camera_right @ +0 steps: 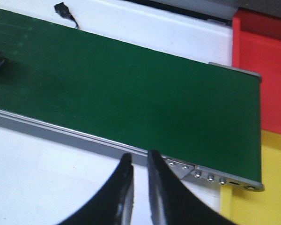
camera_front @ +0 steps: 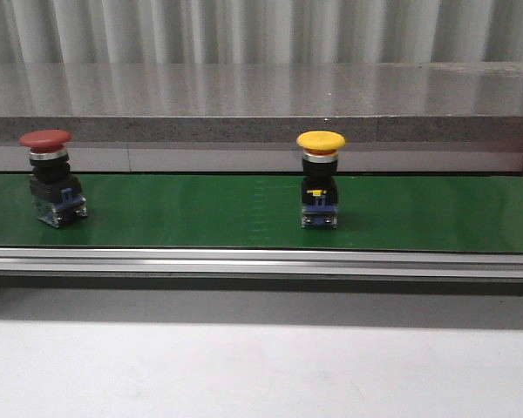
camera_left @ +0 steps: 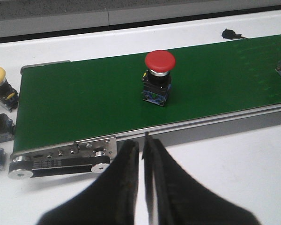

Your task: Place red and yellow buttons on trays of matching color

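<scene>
Note both buttons upright on the green belt [camera_front: 200,213] (well apart): red button [camera_front: 50,177], yellow button [camera_front: 320,178]. Left gripper [camera_left: 141,149] and right gripper [camera_right: 139,164] hover short of the belt, jaws nearly pressed together, holding nothing.

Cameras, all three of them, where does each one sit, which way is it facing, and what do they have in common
Front view: low, facing forward across the green belt; red button left, yellow button near centre; no arm shows.
Left wrist view: on the left arm, looking over the closed left gripper at the belt's end and the red button.
Right wrist view: on the right arm, over the right gripper, at the belt's other end, red tray and yellow tray.
Shared: belt everywhere; red button in front and left wrist views.
</scene>
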